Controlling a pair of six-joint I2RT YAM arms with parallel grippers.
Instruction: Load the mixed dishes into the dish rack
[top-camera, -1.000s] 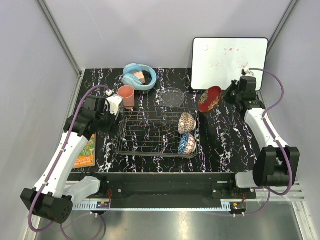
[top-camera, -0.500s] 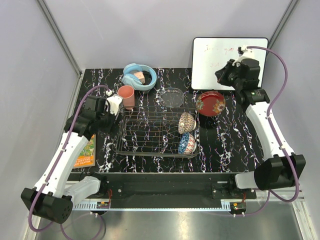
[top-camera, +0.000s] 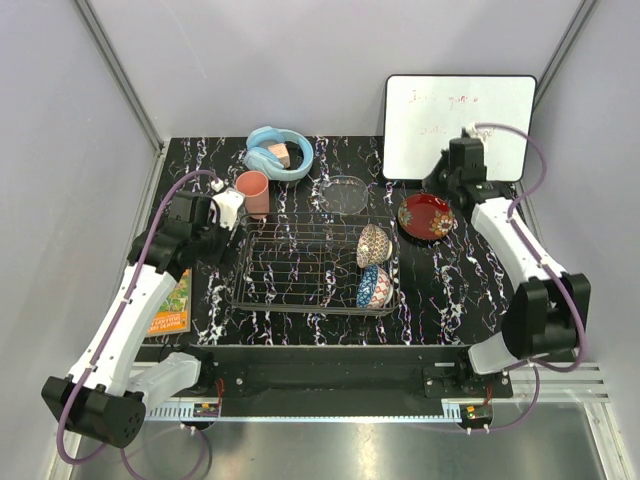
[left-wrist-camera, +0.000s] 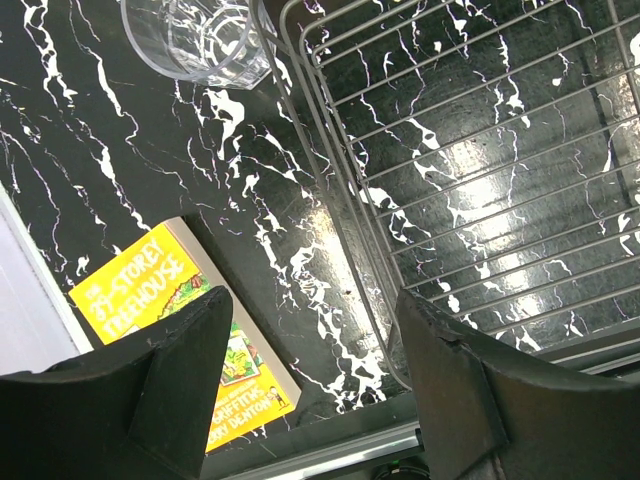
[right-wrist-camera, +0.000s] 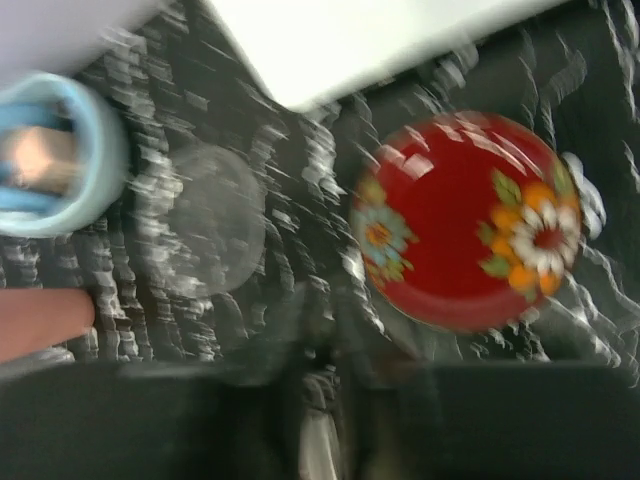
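Note:
The dish rack (top-camera: 300, 270) holds a small beige patterned bowl (top-camera: 372, 244) and a blue patterned bowl (top-camera: 373, 286) at its right end. A red gold-decorated dish (top-camera: 427, 216) lies flat on the table right of the rack. My right gripper (top-camera: 441, 184) hovers just behind it, with nothing seen in it. The right wrist view is blurred, showing the red dish (right-wrist-camera: 470, 230) and the clear glass bowl (right-wrist-camera: 215, 215). My left gripper (top-camera: 226, 214) stands open and empty beside the rack's left rim (left-wrist-camera: 340, 230). The pink cup (top-camera: 252, 192), a glass tumbler (left-wrist-camera: 195, 35) and the glass bowl (top-camera: 345, 193) stand behind the rack.
Light blue headphones (top-camera: 278, 152) lie at the back left. A whiteboard (top-camera: 460, 125) leans at the back right, close behind my right gripper. An orange book (top-camera: 175, 303) lies left of the rack, its yellow cover (left-wrist-camera: 170, 330) under my left fingers. Grey walls close in both sides.
The red dish went from tilted on its edge to lying flat, slightly to the right. My right gripper rose toward the whiteboard, then came down behind the dish. The left arm stayed still.

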